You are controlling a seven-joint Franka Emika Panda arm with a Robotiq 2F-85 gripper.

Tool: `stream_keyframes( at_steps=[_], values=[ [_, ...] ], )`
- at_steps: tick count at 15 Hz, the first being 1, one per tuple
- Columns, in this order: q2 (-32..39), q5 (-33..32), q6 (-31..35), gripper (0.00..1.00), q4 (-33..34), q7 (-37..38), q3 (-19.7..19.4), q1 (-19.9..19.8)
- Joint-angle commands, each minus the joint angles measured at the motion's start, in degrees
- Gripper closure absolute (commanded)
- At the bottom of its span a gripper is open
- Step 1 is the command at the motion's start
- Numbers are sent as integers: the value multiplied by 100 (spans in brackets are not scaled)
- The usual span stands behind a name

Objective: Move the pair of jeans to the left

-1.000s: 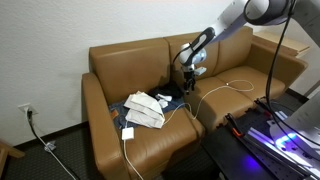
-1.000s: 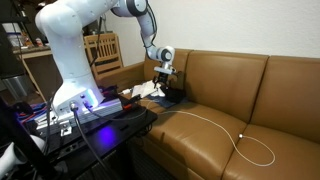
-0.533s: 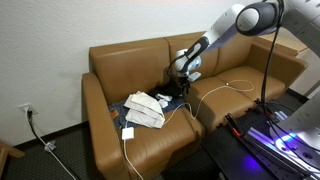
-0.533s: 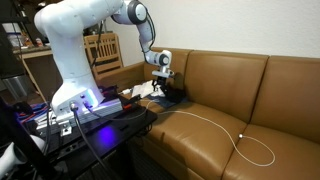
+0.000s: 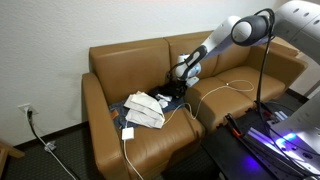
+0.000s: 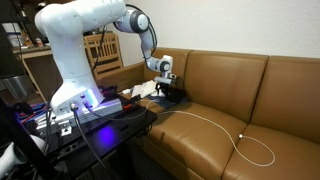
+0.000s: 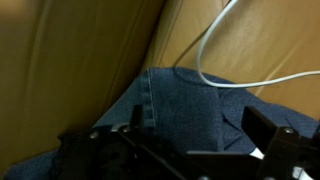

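- A brown leather sofa [image 5: 110, 60] fills the middle of both exterior views.
- The jeans [image 5: 160, 98] lie crumpled on the seat near the sofa's left armrest, just left of the gap between the cushions. They lie loose and flat there, so they can be pinched from above.
- A folded white cloth [image 5: 145, 108] rests on the jeans' lower left part. This may be why the arm goes for the upper right edge.
- A thin white cable [image 5: 225, 87] loops over the right-hand cushion and runs across to the jeans. It could be dragged along with them.
- The white arm reaches in from the upper right and points its gripper [image 5: 181, 75] down at that edge, close to the backrest.
- In the wrist view, blue denim with a stitched seam [image 7: 185, 105] fills the lower centre, with the cable [image 7: 215, 45] curving at the upper right.
- The gripper [image 7: 185, 150] is spread wide, its two dark fingers at the lower left and lower right with denim between them.
- It holds nothing. Whether the fingertips touch the fabric cannot be told.
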Motion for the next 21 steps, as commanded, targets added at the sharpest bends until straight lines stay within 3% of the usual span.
stream_keyframes(
  at_steps=[1, 4, 5, 10, 12, 13, 18, 21],
  values=[
    [614, 56, 420, 0, 566, -53, 118, -184],
    [1035, -32, 273, 0, 1072, -18, 20, -102],
    [742, -18, 390, 0, 640, -20, 9, -108],
    [785, 37, 329, 0, 686, -45, 47, -199],
    [785, 181, 67, 0, 677, -509, 445, -563],
    [785, 51, 252, 0, 709, -75, 84, -185],
    [781, 54, 126, 0, 729, -206, 147, -238],
    [781, 314, 402, 0, 577, -242, 318, -565]
  ],
)
